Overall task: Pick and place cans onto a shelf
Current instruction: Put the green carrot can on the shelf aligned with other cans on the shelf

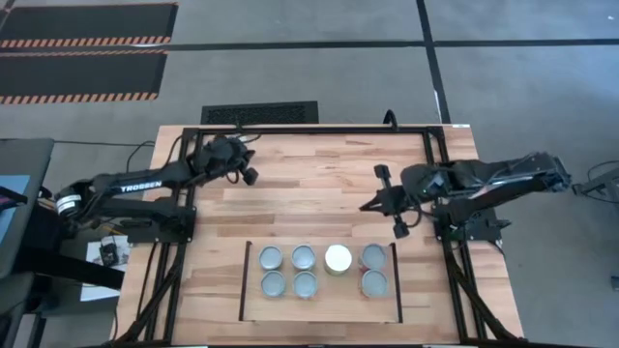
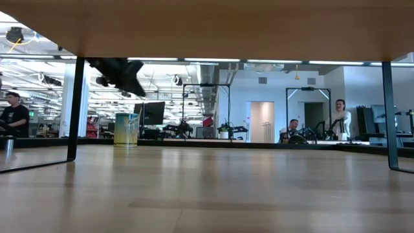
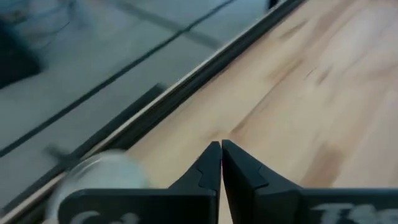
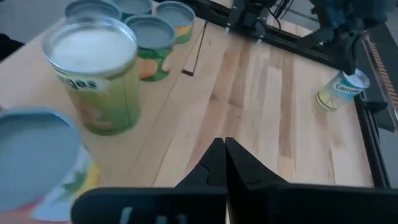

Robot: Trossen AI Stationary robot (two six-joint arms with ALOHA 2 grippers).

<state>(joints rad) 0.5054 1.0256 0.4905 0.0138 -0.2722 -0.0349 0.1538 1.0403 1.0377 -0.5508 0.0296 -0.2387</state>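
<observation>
Seven cans stand on the light-wood shelf at the table's near edge, most with grey tops and one with a white top. They also show in the right wrist view. An eighth can, yellow-green with a white top, stands on the table near the far left; it also shows in the low view. In the high view it is hidden under my left arm. My left gripper is shut and hangs above this can. My right gripper is shut and empty, beyond the shelf's far right corner.
A black tubular frame runs along the table's far edge and sides. The shelf's two thin black rails stand at its left and right. Bare wood lies between the two grippers. People show in the room behind the table.
</observation>
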